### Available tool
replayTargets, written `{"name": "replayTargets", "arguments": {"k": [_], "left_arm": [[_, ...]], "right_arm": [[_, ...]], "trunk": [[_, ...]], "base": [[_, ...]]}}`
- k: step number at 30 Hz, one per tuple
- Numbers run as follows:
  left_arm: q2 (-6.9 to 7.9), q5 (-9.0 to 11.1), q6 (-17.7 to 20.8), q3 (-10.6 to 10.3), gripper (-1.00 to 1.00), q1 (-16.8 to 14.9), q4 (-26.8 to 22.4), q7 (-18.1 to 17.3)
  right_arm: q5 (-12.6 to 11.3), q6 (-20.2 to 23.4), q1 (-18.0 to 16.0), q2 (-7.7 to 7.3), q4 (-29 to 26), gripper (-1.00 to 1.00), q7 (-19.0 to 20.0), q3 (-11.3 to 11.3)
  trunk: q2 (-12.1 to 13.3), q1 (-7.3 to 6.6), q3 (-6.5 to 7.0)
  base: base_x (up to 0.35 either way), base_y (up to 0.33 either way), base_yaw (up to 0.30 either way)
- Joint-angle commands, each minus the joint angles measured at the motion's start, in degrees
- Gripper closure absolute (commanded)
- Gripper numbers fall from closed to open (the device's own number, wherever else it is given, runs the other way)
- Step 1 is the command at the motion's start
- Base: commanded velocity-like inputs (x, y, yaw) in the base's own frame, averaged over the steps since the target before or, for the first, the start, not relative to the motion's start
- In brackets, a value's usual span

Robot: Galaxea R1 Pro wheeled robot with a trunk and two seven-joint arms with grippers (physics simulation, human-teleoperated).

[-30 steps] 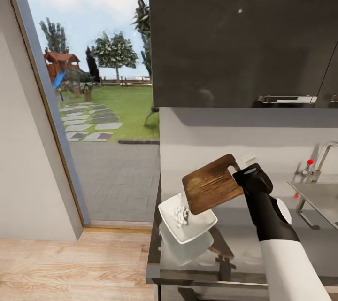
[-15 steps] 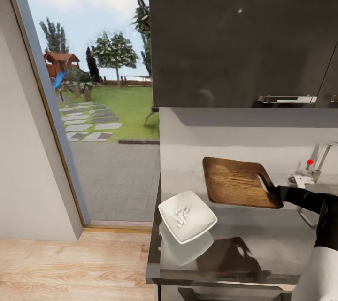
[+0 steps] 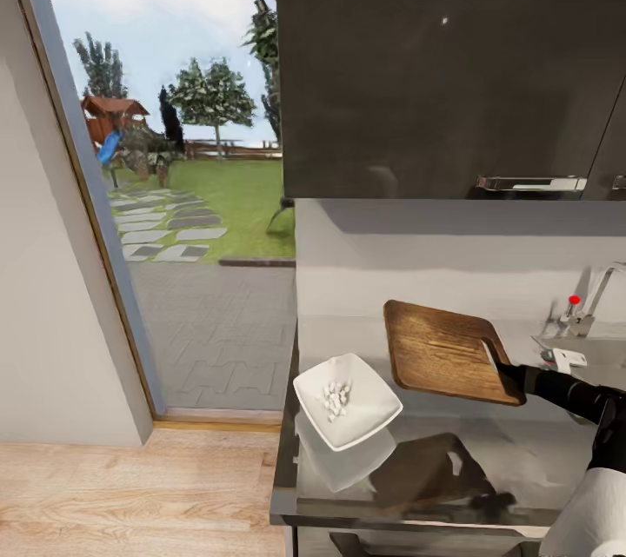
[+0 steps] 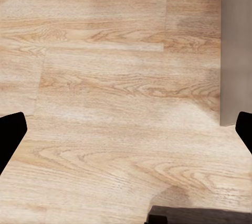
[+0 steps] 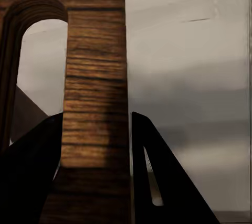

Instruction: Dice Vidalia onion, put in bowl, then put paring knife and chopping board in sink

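Right now my right pincer (image 3: 513,374) clamps the chopping board (image 3: 443,351) by its handle strip, lifted above the tabletop (image 3: 522,461); left pincer (image 4: 126,135) gapes wide, holding nothing.

Bright daylight enters through the glass door (image 3: 174,192). The glossy countertop (image 3: 522,461) mirrors the bowl (image 3: 348,401) and chopping board (image 3: 443,353). The cabinet front (image 3: 452,62) shows glare spots. The renders look slightly soft, perhaps compressed.
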Motion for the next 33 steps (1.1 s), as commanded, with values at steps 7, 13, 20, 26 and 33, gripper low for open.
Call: {"name": "replayTargets", "arguments": {"k": [7, 13, 20, 26, 33], "left_arm": [[-0.05, 0.39, -0.36, -0.50, -1.00, -0.11, 0.23, 0.06], [-0.12, 0.38, -0.36, -0.52, -1.00, -0.11, 0.23, 0.06], [-0.12, 0.38, -0.36, -0.50, -1.00, -0.11, 0.23, 0.05], [-0.12, 0.36, -0.36, -0.50, -1.00, -0.11, 0.23, 0.06], [-0.12, 0.34, -0.36, -0.50, -1.00, -0.11, 0.23, 0.06]], "right_arm": [[-0.30, 1.13, -0.11, 0.01, -0.33, 1.00, 0.27, -1.46], [-0.31, 1.27, -0.11, 0.06, -0.42, 1.00, -2.74, -1.58], [-0.31, 1.28, -0.11, 0.24, -0.43, 1.00, -5.29, -1.59], [-0.31, 1.23, -0.11, 0.28, -0.43, 1.00, -6.02, -1.59], [-0.31, 1.14, -0.11, 0.42, -0.43, 1.00, -7.28, -1.41]], "trunk": [[-0.10, 0.03, -0.11], [-0.10, 0.03, -0.11], [-0.10, 0.03, -0.11], [-0.10, 0.03, -0.11], [-0.10, 0.03, -0.11]], "base": [[-0.001, -0.005, 0.000], [-0.086, -0.219, 0.000], [-0.117, -0.292, 0.000], [-0.104, -0.303, 0.000], [-0.100, -0.304, 0.000]]}}
